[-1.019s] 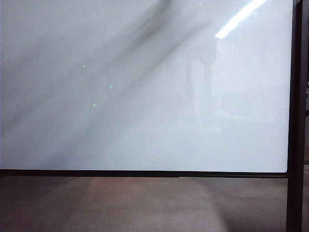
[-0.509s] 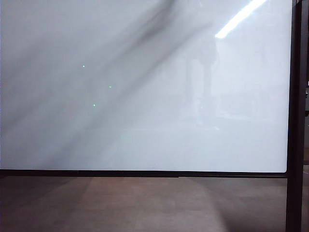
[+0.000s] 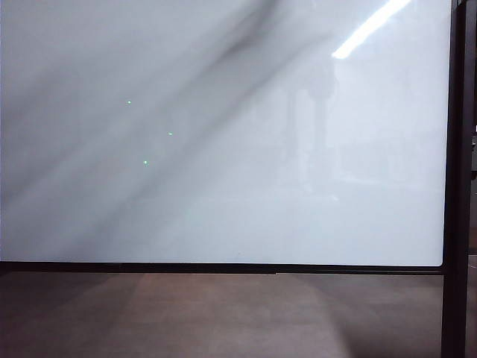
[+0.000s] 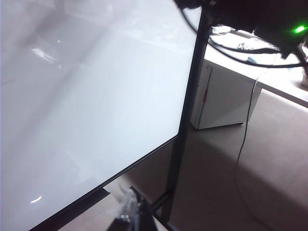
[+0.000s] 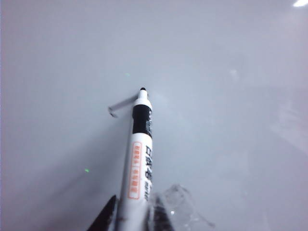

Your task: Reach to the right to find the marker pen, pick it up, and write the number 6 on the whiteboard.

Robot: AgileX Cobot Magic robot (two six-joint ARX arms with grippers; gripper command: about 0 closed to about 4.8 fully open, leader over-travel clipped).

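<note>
Only the dark arm shadow across the board [image 3: 223,149] has shifted; the right gripper [image 5: 130,219], closed on the pen [image 5: 139,154], has its tip by a short first stroke [image 5: 120,107], most of the 6 unwritten; the left gripper [image 4: 132,216] idles near the board's corner, opening unclear.

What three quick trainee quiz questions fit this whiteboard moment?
1. True or false: the fingers of the right gripper clamp the marker pen, uncapped tip toward the whiteboard.
2. In the exterior view, the board shows: A a finished 6; B no ink strokes; C a red line.
3. Which gripper sits low by the board's black frame?
Key: 1 true; 2 B; 3 left gripper.
</note>
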